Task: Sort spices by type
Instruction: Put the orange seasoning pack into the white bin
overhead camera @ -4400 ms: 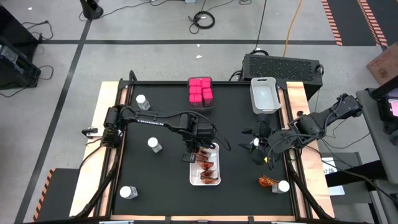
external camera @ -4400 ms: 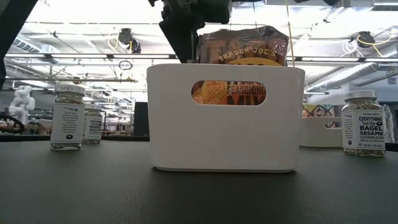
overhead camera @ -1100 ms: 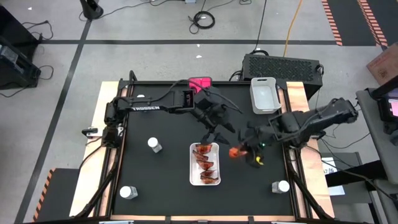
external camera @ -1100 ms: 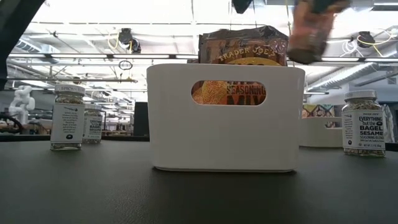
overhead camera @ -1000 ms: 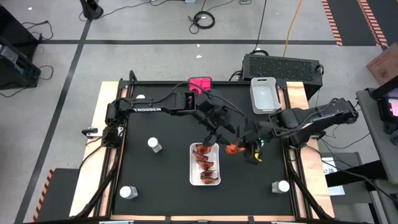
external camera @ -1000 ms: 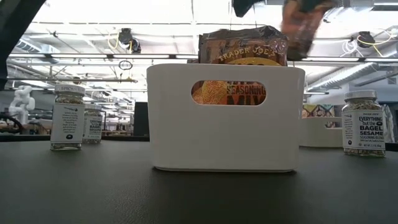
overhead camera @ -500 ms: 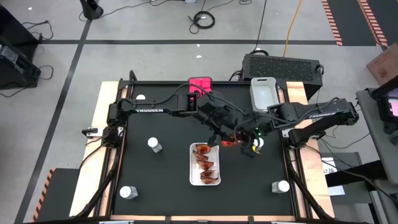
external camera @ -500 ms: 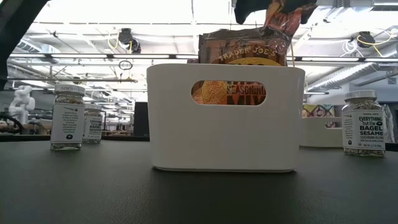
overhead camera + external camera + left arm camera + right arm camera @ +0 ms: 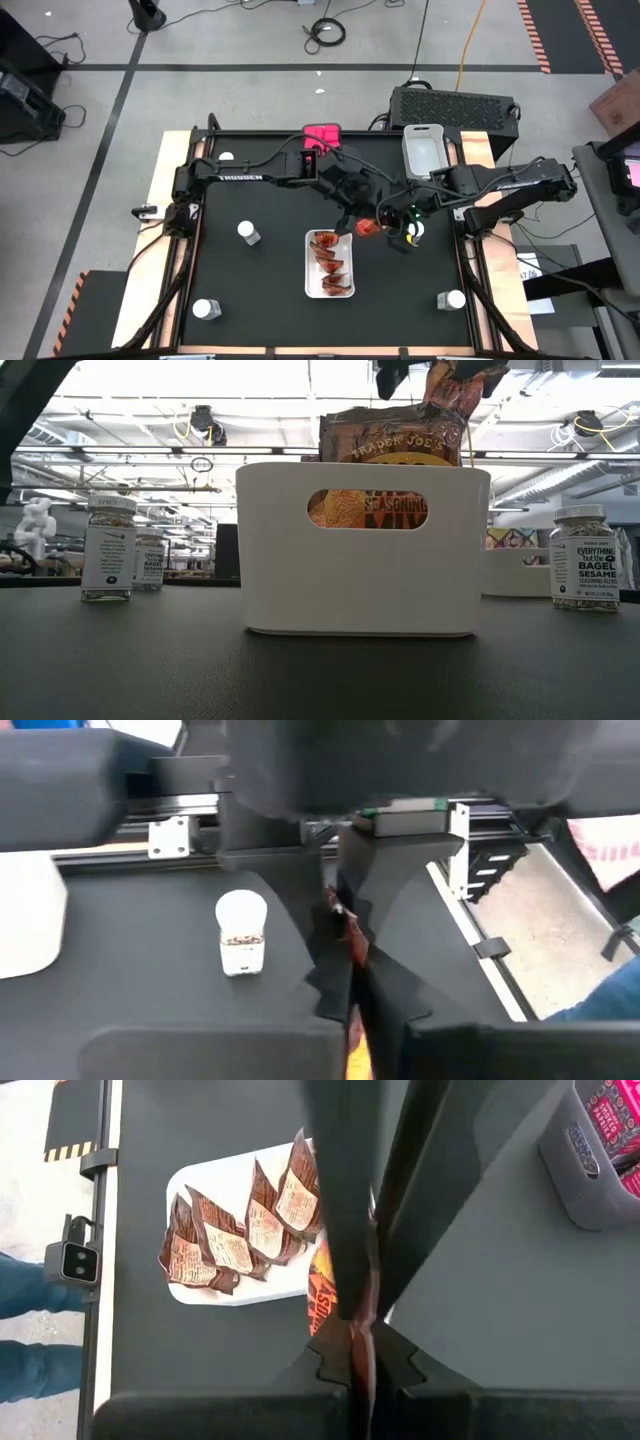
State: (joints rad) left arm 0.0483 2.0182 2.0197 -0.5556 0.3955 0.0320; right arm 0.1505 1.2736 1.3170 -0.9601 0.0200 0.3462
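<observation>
The packet (image 9: 369,227) hangs in the air above the counter's middle, just beside the tray (image 9: 343,290) with its filed packets. Both claws pinch it: left claw (image 9: 356,221), right claw (image 9: 385,222). It looks light, thin and crinkly, so expect flex and slip. Grip a flat sealed edge, not the filled middle.

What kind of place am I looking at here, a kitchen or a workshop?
Most likely a robotics lab or workshop, not a kitchen: a black table stands on a concrete floor marked with tape, loose cables lie about, and high industrial ceiling lights hang behind.
</observation>
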